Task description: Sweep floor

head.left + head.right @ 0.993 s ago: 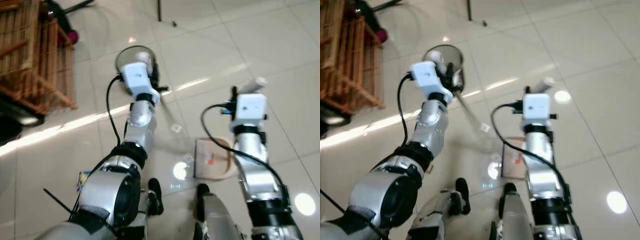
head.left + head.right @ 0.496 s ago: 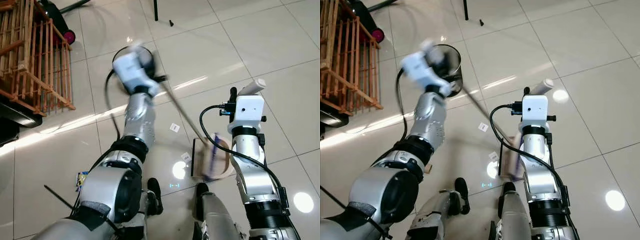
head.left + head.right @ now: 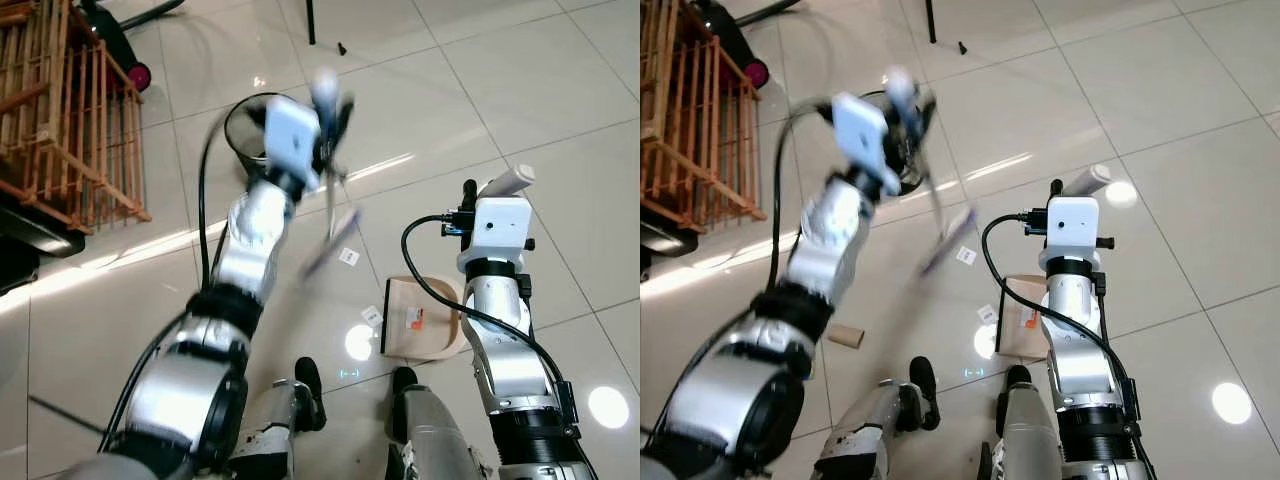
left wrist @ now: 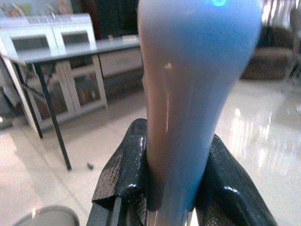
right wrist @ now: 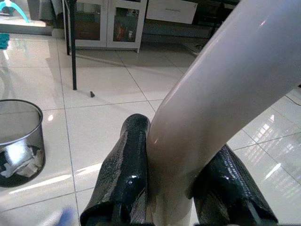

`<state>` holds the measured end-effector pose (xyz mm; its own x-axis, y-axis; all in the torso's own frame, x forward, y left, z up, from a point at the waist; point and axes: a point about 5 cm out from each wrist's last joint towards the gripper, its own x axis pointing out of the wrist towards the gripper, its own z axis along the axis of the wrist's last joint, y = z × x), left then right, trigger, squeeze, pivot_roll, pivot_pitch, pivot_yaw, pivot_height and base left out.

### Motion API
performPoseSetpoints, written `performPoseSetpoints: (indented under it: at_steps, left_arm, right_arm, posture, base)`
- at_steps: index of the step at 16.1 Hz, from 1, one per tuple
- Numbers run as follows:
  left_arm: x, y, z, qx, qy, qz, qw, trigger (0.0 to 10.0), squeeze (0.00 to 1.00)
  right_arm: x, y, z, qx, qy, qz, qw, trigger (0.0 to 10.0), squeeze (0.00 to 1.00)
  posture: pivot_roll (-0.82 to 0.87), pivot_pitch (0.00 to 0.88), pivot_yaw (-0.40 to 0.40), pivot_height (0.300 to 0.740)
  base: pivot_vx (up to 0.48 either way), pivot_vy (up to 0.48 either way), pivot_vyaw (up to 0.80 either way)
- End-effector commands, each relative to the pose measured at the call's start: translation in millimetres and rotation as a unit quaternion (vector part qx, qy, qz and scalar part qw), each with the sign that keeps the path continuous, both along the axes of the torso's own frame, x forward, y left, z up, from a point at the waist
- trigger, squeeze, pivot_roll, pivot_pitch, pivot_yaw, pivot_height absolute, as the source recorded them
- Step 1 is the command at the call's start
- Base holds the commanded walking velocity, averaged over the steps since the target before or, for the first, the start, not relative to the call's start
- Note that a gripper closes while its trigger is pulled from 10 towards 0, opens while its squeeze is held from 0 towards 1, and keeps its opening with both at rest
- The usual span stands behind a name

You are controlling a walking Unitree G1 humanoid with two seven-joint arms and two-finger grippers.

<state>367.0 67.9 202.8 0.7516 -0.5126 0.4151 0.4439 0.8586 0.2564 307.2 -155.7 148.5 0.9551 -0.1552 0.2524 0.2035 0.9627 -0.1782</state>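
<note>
Left eye view looks down on a pale tiled floor (image 3: pixel 560 90), the surface to be swept. A slatted wooden crate (image 3: pixel 70 110) stands at the robot's far left, well clear of the work. Ahead of the left arm sits a round mesh waste bin (image 3: pixel 245 125), probably kept near so that gathered litter can be tipped in.

The left gripper (image 4: pixel 174 188) is raised in front of the bin with its black fingers clamped around the pale handle of the broom (image 3: pixel 330 215). The thin shaft runs down from that grip and the bluish head is lifted off the tiles, blurred, just above the scraps; the high hold gives the long tool room to swing toward the pan.

The right gripper (image 5: pixel 174 197) is closed on the pale upright handle of the dustpan (image 3: pixel 425 320). That arm reaches down in front of the robot so the tan pan lies flat on the floor near its feet, its open dark edge turned toward the robot's left, where the litter lies. An orange-marked label is stuck on it.

Two small white paper scraps remain on the tiles: one (image 3: pixel 348 256) beneath the broom head, another (image 3: pixel 371 315) just beside the pan's open edge. A small tan piece (image 3: pixel 845 336) lies further to the left. The sweep looks partly done, with these bits left to collect.
</note>
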Motion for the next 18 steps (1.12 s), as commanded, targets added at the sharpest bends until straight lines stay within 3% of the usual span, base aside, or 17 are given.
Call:
performPoseSetpoints:
  at_steps: [1,5,9,11,13,14,18]
  left_arm:
    - [-6.2,-2.2,-16.0,0.035,0.007,-0.009,0.999,10.0,0.00]
    - [-19.8,-6.1,-52.5,0.049,0.023,0.015,0.998,10.0,0.00]
    - [-21.6,-8.9,-75.7,-0.023,0.107,0.054,0.993,10.0,0.00]
    - [-20.4,-13.5,-86.6,-0.072,0.171,0.062,0.981,10.0,0.00]
    - [-19.3,-15.9,-89.1,-0.099,0.194,0.075,0.973,10.0,0.00]
    - [-15.6,-20.7,-85.5,-0.137,0.214,0.079,0.964,10.0,0.00]
    - [-9.3,-36.0,-69.2,-0.187,0.222,0.052,0.955,10.0,0.00]
  right_arm:
    - [-6.6,1.4,-26.3,0.031,0.059,-0.002,0.998,10.0,0.00]
    - [-8.6,2.5,-28.4,0.035,0.061,-0.003,0.998,10.0,0.00]
    - [-15.2,7.4,-30.0,0.037,0.063,-0.001,0.997,10.0,0.00]
    - [-19.0,7.7,-32.1,0.036,0.067,-0.003,0.997,10.0,0.00]
    - [-20.0,8.0,-31.9,0.034,0.068,-0.002,0.997,10.0,0.00]
    - [-20.3,7.7,-31.1,0.033,0.068,-0.003,0.997,10.0,0.00]
    - [-22.6,8.6,-29.3,0.032,0.068,-0.005,0.997,10.0,0.00]
  posture:
    - [-0.01,0.349,0.146,0.740]
    - [-0.02,0.348,0.136,0.740]
    - [-0.05,0.355,0.156,0.740]
    - [-0.06,0.359,0.161,0.740]
    - [-0.06,0.362,0.164,0.740]
    - [-0.08,0.371,0.171,0.740]
    - [-0.09,0.377,0.180,0.740]
  base:
    - [0.000,0.000,0.00]
    - [0.000,0.000,0.00]
    - [0.000,0.000,0.00]
    - [0.000,0.000,0.00]
    - [0.000,0.000,0.00]
    - [0.000,0.000,0.00]
    - [0.000,0.000,0.00]
